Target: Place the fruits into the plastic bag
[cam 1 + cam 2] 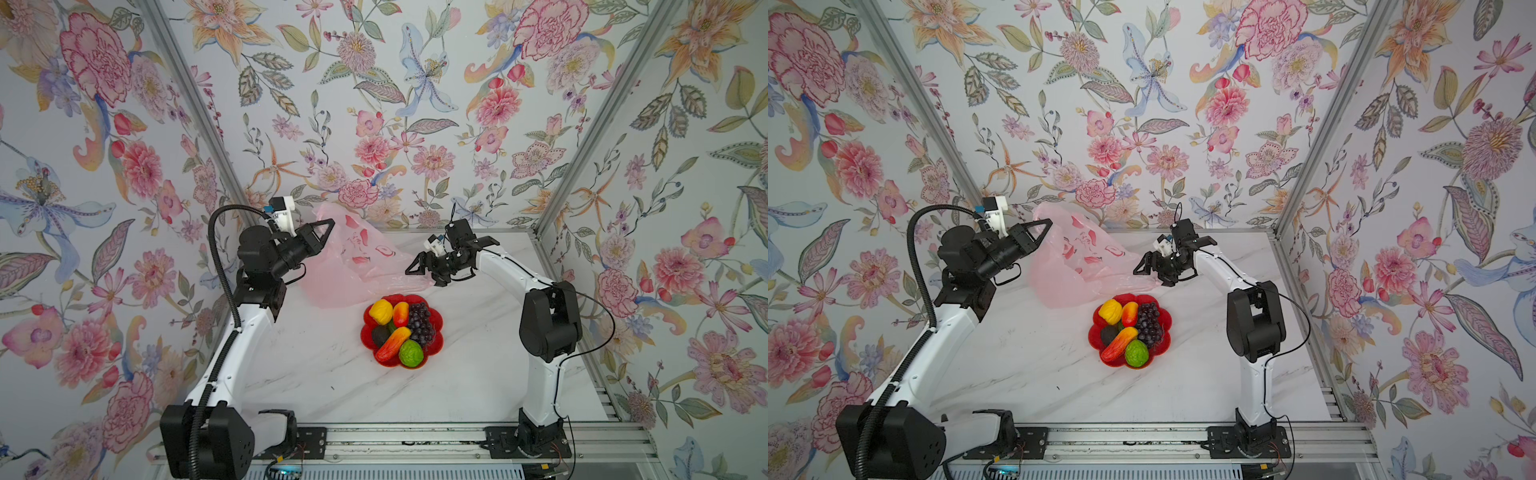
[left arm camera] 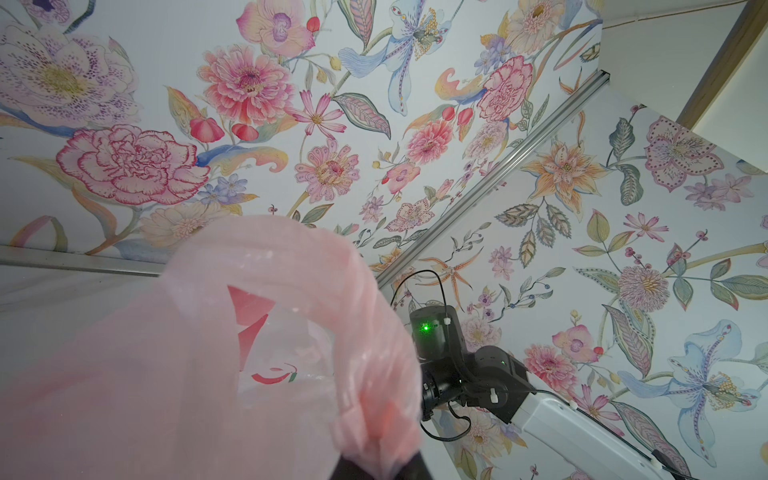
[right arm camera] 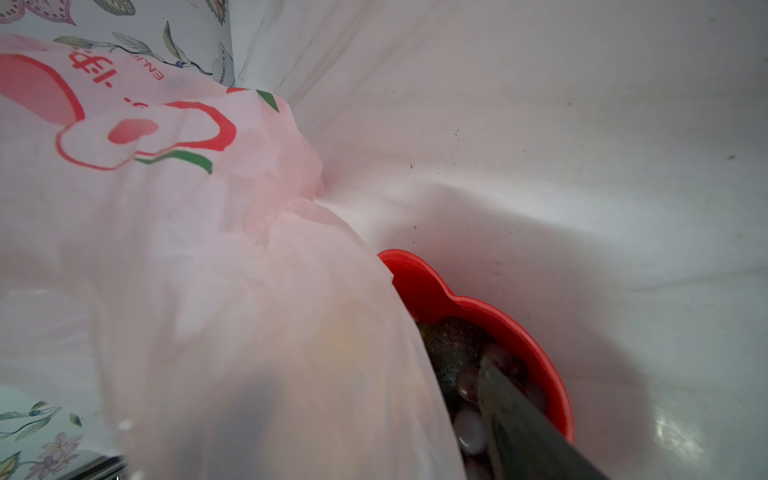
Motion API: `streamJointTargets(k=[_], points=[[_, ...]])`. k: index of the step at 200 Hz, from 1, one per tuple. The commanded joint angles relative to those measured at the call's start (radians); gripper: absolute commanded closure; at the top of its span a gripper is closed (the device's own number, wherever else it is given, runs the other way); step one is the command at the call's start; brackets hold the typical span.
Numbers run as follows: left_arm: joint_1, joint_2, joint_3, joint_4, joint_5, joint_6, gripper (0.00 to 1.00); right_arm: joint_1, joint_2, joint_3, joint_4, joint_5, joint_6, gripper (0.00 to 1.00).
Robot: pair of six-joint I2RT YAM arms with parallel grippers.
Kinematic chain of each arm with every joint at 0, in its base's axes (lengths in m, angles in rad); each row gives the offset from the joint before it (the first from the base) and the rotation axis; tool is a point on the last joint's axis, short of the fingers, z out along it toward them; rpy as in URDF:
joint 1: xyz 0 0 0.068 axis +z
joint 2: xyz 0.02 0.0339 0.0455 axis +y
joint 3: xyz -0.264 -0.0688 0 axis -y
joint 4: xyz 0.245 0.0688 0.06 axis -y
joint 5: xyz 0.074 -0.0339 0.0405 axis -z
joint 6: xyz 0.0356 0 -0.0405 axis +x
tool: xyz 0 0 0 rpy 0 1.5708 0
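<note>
The fruits are all found heaped on the red plate, just right of centre on the tabletop; none is bagged yet. Just beyond the plate, the right gripper is held low at the right-hand side of the plastic bag. Its jaws are apart, and film is seen draped over one finger in the right wrist view; a second hold on the mouth is presumably intended. The bag is slumped toward the far edge. Farthest, the left gripper is clamped on a bunched handle and raised toward the far-left corner, judged to lift the mouth open.
</note>
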Motion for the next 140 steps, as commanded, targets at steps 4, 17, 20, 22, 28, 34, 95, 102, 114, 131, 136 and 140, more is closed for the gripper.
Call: streamJointTargets(k=[4,17,20,22,28,34,95,102,114,131,136,140], points=[[0.008,-0.025,0.005,-0.019,0.011,0.038,1.00,-0.007,-0.041,0.018,0.011,0.025,0.007,0.31],[0.008,-0.028,0.003,-0.027,0.008,0.048,1.00,-0.012,-0.053,0.012,0.020,0.034,0.017,0.38],[0.008,-0.029,0.003,-0.029,0.007,0.049,1.00,-0.014,-0.055,0.013,0.020,0.036,0.020,0.40],[0.008,-0.029,0.003,-0.031,0.007,0.051,1.00,-0.015,-0.057,0.012,0.022,0.037,0.021,0.41],[0.008,-0.031,0.001,-0.036,0.004,0.054,1.00,-0.017,-0.061,0.010,0.025,0.041,0.027,0.45],[0.008,-0.031,0.000,-0.042,0.002,0.060,1.00,-0.021,-0.066,0.009,0.028,0.044,0.032,0.47],[0.008,-0.039,0.046,-0.235,-0.067,0.203,1.00,-0.040,-0.149,-0.022,0.047,0.092,0.064,1.00],[0.007,-0.037,0.061,-0.286,-0.092,0.234,1.00,-0.039,-0.162,-0.016,0.034,0.112,0.065,1.00],[0.001,-0.032,0.097,-0.394,-0.157,0.300,1.00,-0.031,-0.179,0.008,-0.007,0.170,0.061,1.00],[-0.022,-0.005,0.157,-0.573,-0.310,0.380,1.00,-0.013,-0.178,0.071,-0.099,0.273,0.042,1.00],[-0.030,0.014,0.176,-0.622,-0.352,0.392,1.00,-0.008,-0.171,0.097,-0.121,0.299,0.040,1.00],[-0.037,0.033,0.193,-0.660,-0.387,0.400,1.00,-0.006,-0.161,0.117,-0.134,0.318,0.040,1.00]])
